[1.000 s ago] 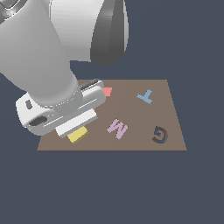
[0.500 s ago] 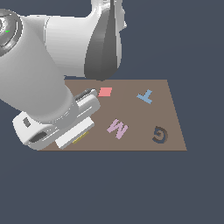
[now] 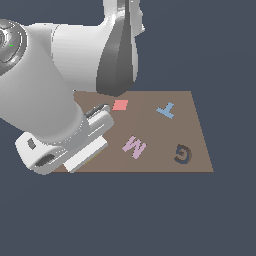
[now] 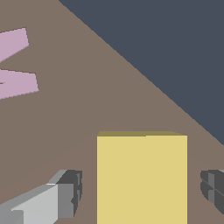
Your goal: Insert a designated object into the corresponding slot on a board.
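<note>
In the wrist view the flat yellow square block (image 4: 142,177) lies on the brown board (image 4: 87,109). My gripper (image 4: 140,190) is open and straddles it. One dark fingertip (image 4: 70,192) and the other (image 4: 212,186) stand on either side, each with a small gap to the block. In the exterior view my white hand (image 3: 65,145) hangs low over the near corner of the board (image 3: 195,130) on the exterior view's left and covers the block. The dark diamond slot is hidden behind the arm.
On the board are a red-pink square patch (image 3: 120,105), a blue T (image 3: 166,110), a pink M (image 3: 134,146), also in the wrist view (image 4: 15,65), and a dark G recess (image 3: 183,154). The board's edge (image 4: 144,76) runs close to the block.
The hand has moved toward the exterior view's lower left and down over the yellow block. The block showed beside the hand before; now the hand covers it there.
</note>
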